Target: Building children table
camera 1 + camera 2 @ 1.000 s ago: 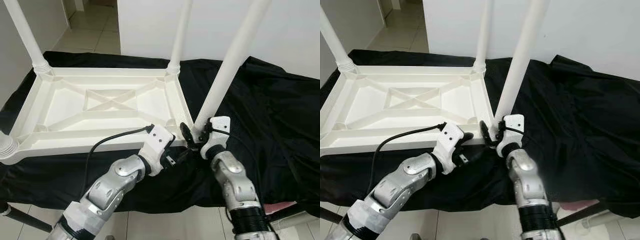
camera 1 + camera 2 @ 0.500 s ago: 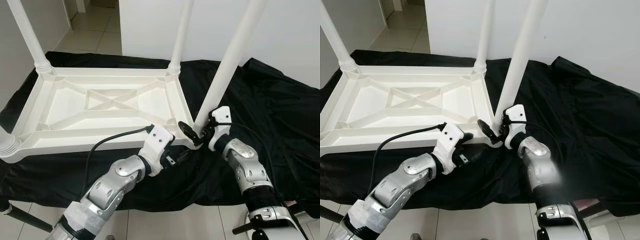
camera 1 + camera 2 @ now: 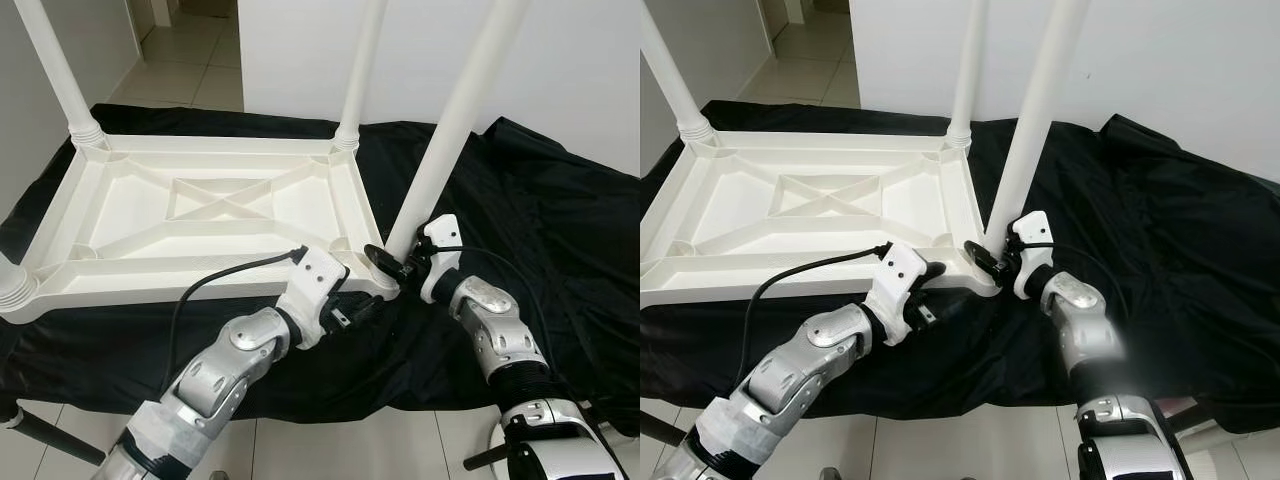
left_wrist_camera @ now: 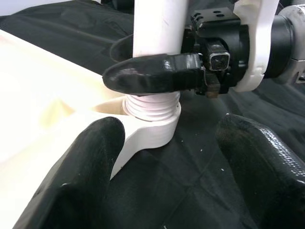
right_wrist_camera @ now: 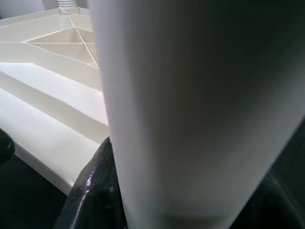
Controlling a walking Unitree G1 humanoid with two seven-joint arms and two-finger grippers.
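Leg [image 3: 447, 130] seemingly between right tool [image 3: 393, 262] fingers

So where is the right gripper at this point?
The right gripper is at the near right corner of the upturned white table top, its fingers around the base of the leg standing there, with the left gripper just beside it.

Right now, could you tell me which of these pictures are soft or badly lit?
Right wrist view: the leg sits so close that it is blurred and shaded grey. Left wrist view: the left hand's near fingers are soft, while the right hand on the leg is sharp. Right eye view: the right forearm has a bright smear.
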